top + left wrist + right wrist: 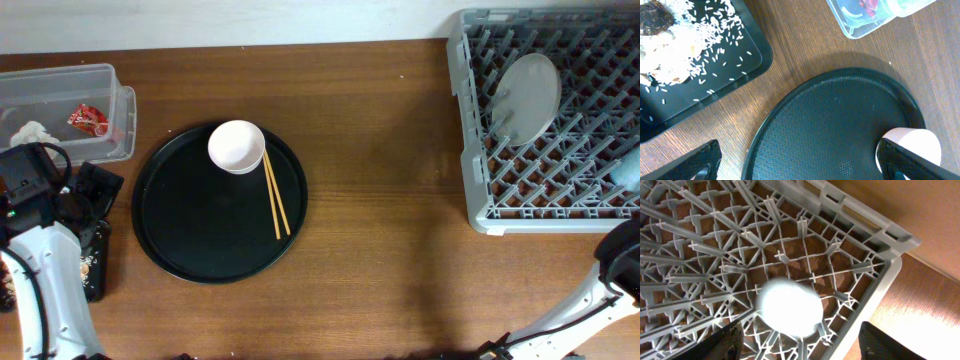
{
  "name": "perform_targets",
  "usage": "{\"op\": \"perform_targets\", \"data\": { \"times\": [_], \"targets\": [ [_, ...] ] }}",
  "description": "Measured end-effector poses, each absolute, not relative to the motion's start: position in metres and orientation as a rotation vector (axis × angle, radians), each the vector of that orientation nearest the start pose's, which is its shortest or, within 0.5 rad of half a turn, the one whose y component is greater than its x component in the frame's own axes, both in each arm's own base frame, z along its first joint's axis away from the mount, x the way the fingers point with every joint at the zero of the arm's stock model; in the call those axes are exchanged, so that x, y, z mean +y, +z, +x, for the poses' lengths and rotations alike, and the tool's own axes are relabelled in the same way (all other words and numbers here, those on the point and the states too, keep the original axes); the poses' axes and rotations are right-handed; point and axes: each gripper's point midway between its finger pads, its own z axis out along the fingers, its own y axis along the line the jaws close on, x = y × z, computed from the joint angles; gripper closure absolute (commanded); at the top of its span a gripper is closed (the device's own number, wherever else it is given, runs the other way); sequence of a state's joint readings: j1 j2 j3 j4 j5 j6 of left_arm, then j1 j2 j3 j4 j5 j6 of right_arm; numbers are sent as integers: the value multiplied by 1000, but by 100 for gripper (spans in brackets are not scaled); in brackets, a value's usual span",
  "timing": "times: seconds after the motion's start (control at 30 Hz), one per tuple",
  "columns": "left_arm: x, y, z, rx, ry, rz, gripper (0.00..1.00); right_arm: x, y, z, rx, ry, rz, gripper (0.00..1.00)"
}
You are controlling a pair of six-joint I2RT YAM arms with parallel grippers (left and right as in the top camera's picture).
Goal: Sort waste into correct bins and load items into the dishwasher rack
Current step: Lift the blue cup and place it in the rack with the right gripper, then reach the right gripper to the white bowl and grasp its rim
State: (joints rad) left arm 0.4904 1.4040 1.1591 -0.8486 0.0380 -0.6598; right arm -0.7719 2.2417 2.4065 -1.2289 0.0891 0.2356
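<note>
Two chopsticks [276, 198] on tray [190, 235], perhaps touching

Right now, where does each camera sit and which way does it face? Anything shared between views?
Overhead: fixed above the table, looking straight down; left arm and right arm at the lower corners.
Left wrist: looks down at the black box, clear tub and round tray; left gripper, its fingers at the bottom corners.
Right wrist: looks down into a corner of the rack; right gripper, its fingers at the bottom corners.
Shared: overhead and left wrist both show tub, box and tray; overhead and right wrist, the rack.
</note>
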Motion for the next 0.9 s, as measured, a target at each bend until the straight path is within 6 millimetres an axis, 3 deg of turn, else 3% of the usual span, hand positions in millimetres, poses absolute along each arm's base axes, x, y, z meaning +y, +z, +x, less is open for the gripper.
{"op": "perform_targets", "data": {
  "times": [0.17,0.23,0.3,0.37,0.43,0.47,0.5,0.53,0.57,0.6,0.63,0.73,0.77,0.8,0.9],
  "targets": [
    [155,154,304,2245,-105,-1440,1,-365,200,379,2367,-247,1289,27],
    [155,154,304,2245,-105,-1441,1,-345,207,401,2366,-141,1215,27],
    [155,154,304,2245,-105,-1440,1,-301,245,443,2307,33,1028,27],
    [155,154,304,2245,-105,-1440,1,-247,295,470,2239,148,867,27],
    [155,154,304,2245,-105,-1440,1,-135,377,486,2153,314,569,27],
    [155,154,304,2245,-105,-1440,1,-81,403,484,2133,388,435,26],
    [155,154,304,2245,-105,-1440,1,-31,418,481,2129,458,317,24],
    [155,154,304,2245,-105,-1440,1,11,421,480,2142,513,219,24],
    [155,154,304,2245,-105,-1440,1,66,415,481,2176,579,97,26],
    [155,154,304,2245,-105,-1441,1,98,405,483,2202,608,28,28],
    [155,154,304,2245,-105,-1440,1,158,369,487,2287,647,-89,30],
    [155,154,304,2244,-105,-1440,1,245,292,500,2419,658,-219,49],
    [155,154,304,2245,-104,-1441,1,274,262,502,2462,670,-251,51],
    [155,154,304,2245,-106,-1441,1,314,210,497,2548,679,-293,51],
    [155,154,304,2245,-105,-1440,1,372,132,475,2680,691,-338,51]
  ]
}}
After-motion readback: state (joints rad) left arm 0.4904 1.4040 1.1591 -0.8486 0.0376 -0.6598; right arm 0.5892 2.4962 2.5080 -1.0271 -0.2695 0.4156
